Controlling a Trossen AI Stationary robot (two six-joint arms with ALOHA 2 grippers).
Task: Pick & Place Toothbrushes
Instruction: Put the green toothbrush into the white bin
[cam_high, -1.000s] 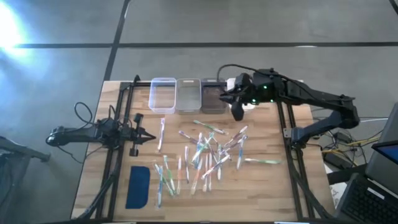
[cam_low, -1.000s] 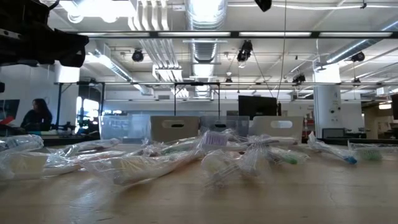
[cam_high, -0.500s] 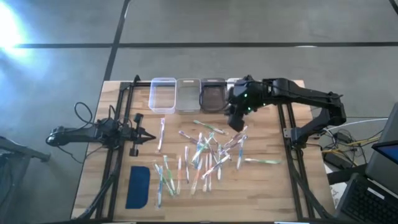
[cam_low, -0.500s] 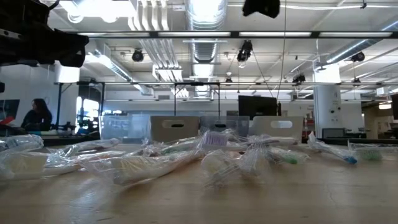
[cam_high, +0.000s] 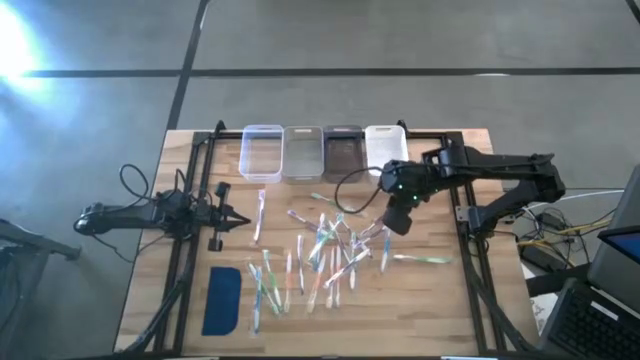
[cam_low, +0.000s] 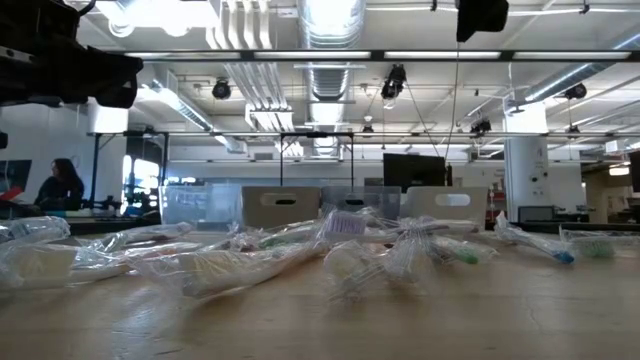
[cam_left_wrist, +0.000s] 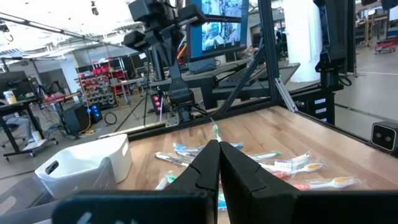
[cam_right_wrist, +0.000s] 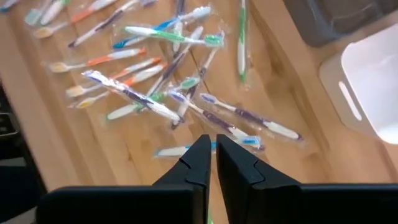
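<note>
In the high view, a wooden worktop (cam_high: 440, 300) is seen with four small bins (cam_high: 322, 152) set in a row along its far edge. The toothbrushes (cam_high: 325, 245) are scattered over the middle of the worktop, between the bins and the near edge. A flat dark-blue pad (cam_high: 222, 300) lies near the near left corner. The right gripper (cam_high: 397, 218) is held over the right part of the scatter, just in front of the white bin (cam_high: 385, 143) at the right end of the row. The left gripper (cam_high: 238, 220) is parked well above the worktop at the left edge, pointing toward the toothbrushes.

In the low view, wrapped toothbrushes (cam_low: 345, 225) are spread across the worktop from side to side, with the bins standing behind them. A dark part of the right arm is seen at the top, well above the worktop. A person (cam_low: 60, 185) is seated in the room at the far left.

In the left wrist view, the left gripper's fingers (cam_left_wrist: 205, 168) are pressed together, nothing between them. Toothbrushes (cam_left_wrist: 292, 167) lie beyond them, and the white bin (cam_left_wrist: 84, 165) stands to one side.

In the right wrist view, the right gripper (cam_right_wrist: 210, 158) is closed to a hairline gap and holds nothing. It is seen above the toothbrushes (cam_right_wrist: 180, 93), apart from them, with a corner of the white bin (cam_right_wrist: 367, 81) nearby.
</note>
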